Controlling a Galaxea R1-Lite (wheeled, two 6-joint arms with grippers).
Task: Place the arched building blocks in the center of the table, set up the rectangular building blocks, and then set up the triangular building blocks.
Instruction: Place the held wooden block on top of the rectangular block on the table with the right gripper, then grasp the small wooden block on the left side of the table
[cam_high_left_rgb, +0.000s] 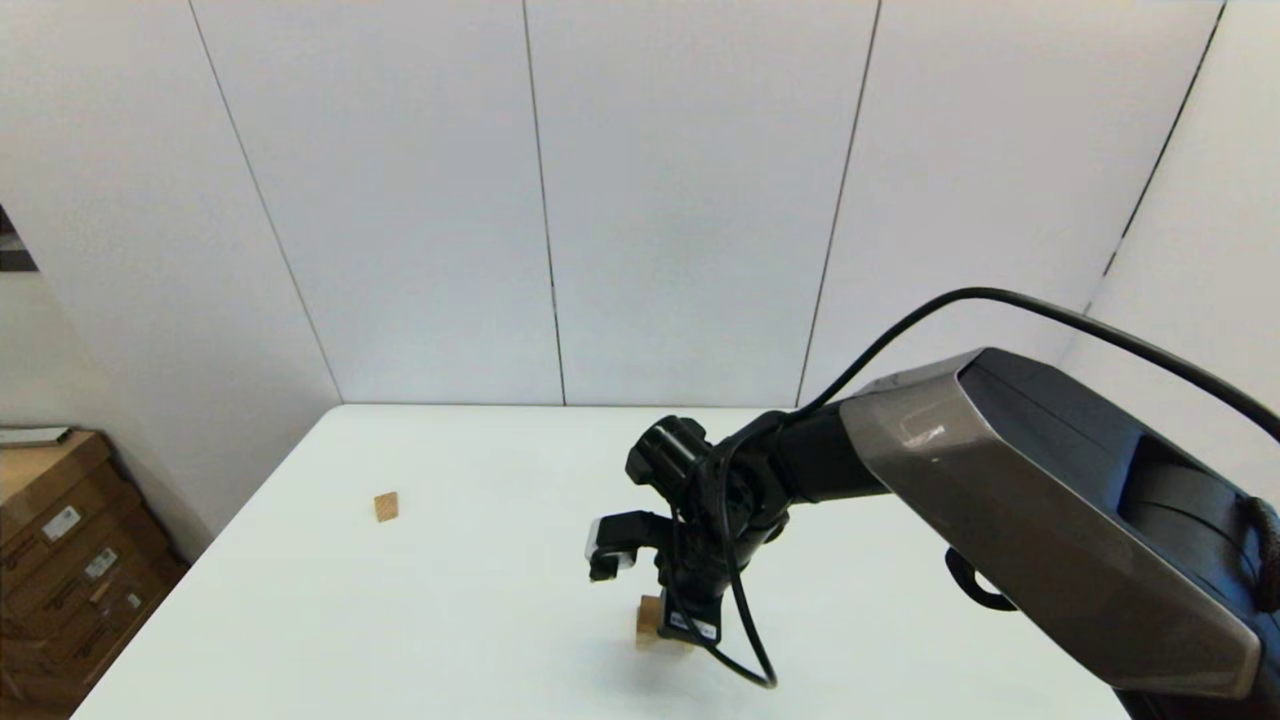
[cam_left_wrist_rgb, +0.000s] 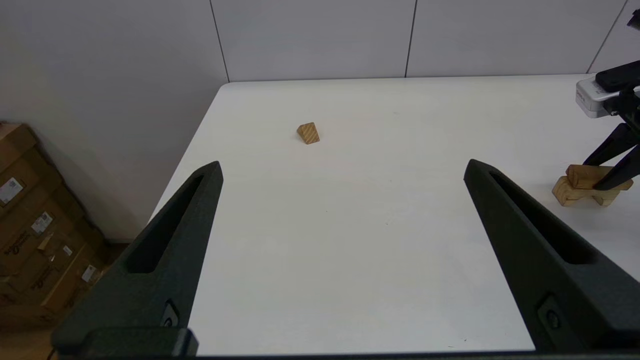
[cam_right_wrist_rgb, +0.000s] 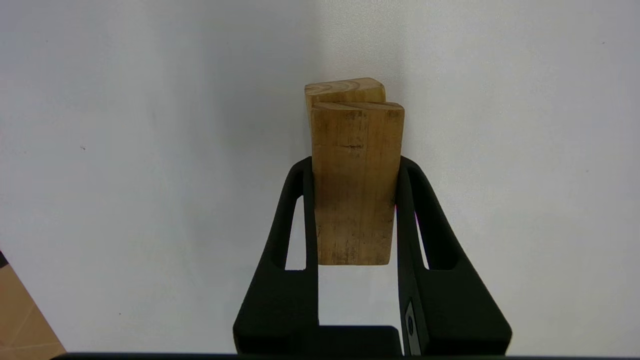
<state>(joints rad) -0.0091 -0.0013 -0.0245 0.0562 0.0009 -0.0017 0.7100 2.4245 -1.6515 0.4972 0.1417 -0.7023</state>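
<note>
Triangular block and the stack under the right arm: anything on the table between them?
Nothing: in the left wrist view, bare table runs from the triangular block to the arched block under the rectangular block.

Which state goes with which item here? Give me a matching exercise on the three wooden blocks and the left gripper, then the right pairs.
Items:
1. rectangular building blocks
2. arched building blocks
3. triangular building blocks
4. left gripper

States:
A. lying alone on the table, far from the other blocks
B. open, holding nothing
C. resting on the table under another block
D. gripped between the fingers of the right gripper

Pairs: 1-D, 2-C, 3-A, 4-B
</note>
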